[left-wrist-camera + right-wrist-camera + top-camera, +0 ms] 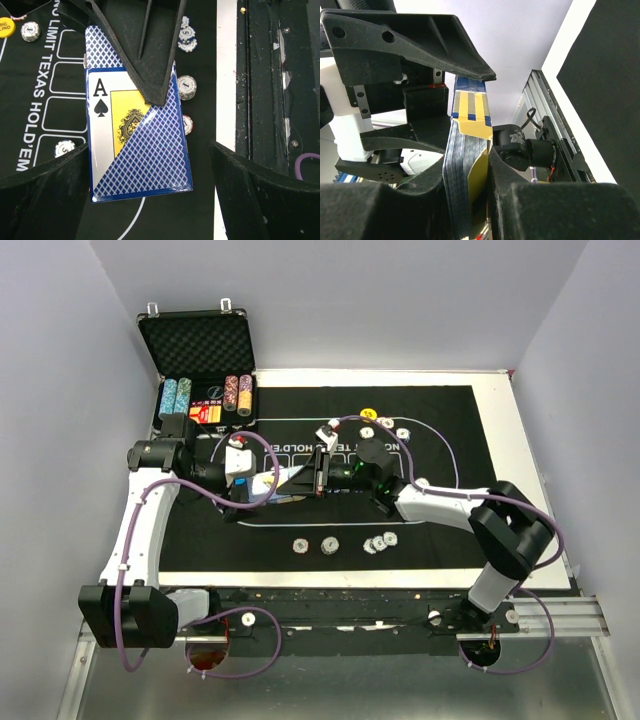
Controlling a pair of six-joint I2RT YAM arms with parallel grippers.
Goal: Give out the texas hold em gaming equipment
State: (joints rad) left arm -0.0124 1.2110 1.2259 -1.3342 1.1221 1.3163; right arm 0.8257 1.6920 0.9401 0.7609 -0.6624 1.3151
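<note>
**One deck, two grippers, and the right arm has the cards**

One pack of blue-backed playing cards [140, 160] sits dead centre, its glossy front showing an ace of spades, and it hangs in the air between the two arms over the left-centre of the black mat [200, 540]. The right gripper [467, 170] has it: the right wrist view shows its fingers [545, 210] clamped on the pack's flat faces, with the stacked card edges running up between them. The left gripper [150, 155] is spread as wide as it goes, its fingers [45, 185] standing either side of the pack and clear of it. Whether the pack is boxed or loose I can't quite tell.

Further out, poker chips [329, 545] lie in small groups along the near side of the mat, with more over by the far right. The yellow button [368, 414] is out at the far edge. Back in the open case [195, 340], several chip stacks [177, 395] sit in their slots.

As for progress, I'd call it partway. Some chips and a button are out, but not one single card lies on the mat that I can see, so the dealing looks wholly ahead. More chips may need placing too.
</note>
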